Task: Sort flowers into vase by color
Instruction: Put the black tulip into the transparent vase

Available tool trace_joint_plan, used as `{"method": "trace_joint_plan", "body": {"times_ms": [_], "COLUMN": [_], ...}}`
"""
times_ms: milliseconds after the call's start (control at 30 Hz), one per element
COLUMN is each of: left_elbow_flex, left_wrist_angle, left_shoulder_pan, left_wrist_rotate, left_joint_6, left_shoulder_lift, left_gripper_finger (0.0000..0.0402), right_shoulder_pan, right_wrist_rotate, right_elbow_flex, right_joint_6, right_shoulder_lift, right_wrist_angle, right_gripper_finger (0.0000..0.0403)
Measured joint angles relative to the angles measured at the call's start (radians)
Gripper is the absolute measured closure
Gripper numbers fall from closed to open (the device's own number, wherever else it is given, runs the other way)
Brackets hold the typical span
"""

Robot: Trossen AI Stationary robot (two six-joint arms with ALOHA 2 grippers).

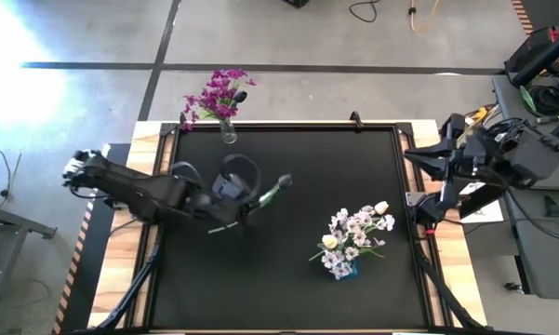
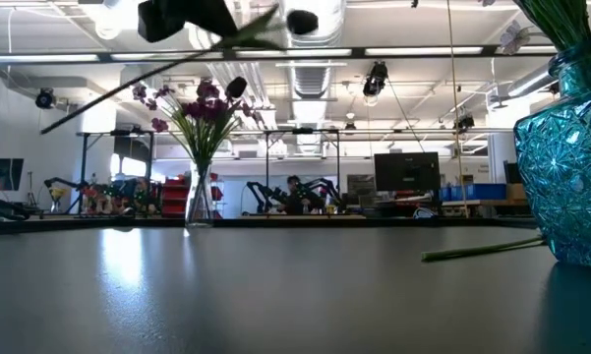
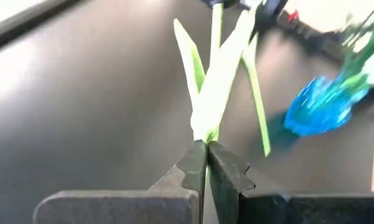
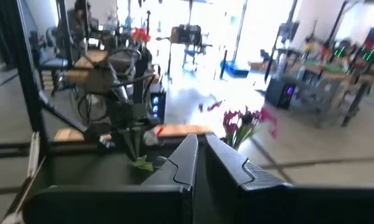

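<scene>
My left gripper (image 1: 249, 207) (image 3: 206, 146) hangs over the middle-left of the black table, shut on a green-stemmed flower (image 1: 270, 193) with a dark bud (image 1: 285, 181) (image 2: 301, 20). At the table's far edge stands a clear vase (image 1: 227, 133) (image 2: 199, 195) with magenta flowers (image 1: 219, 93) (image 4: 244, 121). A blue vase (image 1: 346, 270) (image 2: 568, 177) (image 3: 316, 112) near the front right holds white and cream flowers (image 1: 355, 233). My right gripper (image 1: 417, 156) (image 4: 200, 154) is shut on nothing, raised at the table's right edge. My left gripper pinches the flower's stem (image 3: 205, 127) between its two fingertips, just below where the long leaves (image 3: 188, 56) spread out. The fingers lie across the stem. The flower is lifted clear of the table and slants, bud end high, bare stem end (image 2: 54, 126) lower.
A loose green stem (image 2: 482, 251) lies on the table beside the blue vase. The raised black rim (image 1: 288, 127) runs along the table's far edge. The room beyond holds benches, monitors and other arms.
</scene>
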Motion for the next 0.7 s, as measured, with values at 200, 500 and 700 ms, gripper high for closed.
{"method": "trace_joint_plan", "body": {"times_ms": [200,500,700], "left_elbow_flex": [-0.13,-0.362,-0.413], "left_wrist_angle": [0.223,0.485,0.516], "left_shoulder_pan": [0.088,0.314,0.432], "left_wrist_rotate": [0.028,0.372,0.536], "left_joint_6": [0.169,0.326,0.412], "left_shoulder_lift": [-0.174,-0.389,-0.494], "left_gripper_finger": [0.0402,0.0401,0.0401], "right_shoulder_pan": [-0.015,-0.255,-0.546], "right_wrist_rotate": [0.001,-0.23,-0.637], "right_elbow_flex": [-0.001,-0.001,0.003], "right_joint_6": [-0.12,-0.083,-0.051], "right_shoulder_lift": [0.021,0.124,0.254], "right_wrist_angle": [0.182,0.31,0.429], "right_gripper_finger": [0.038,0.038,0.038]}}
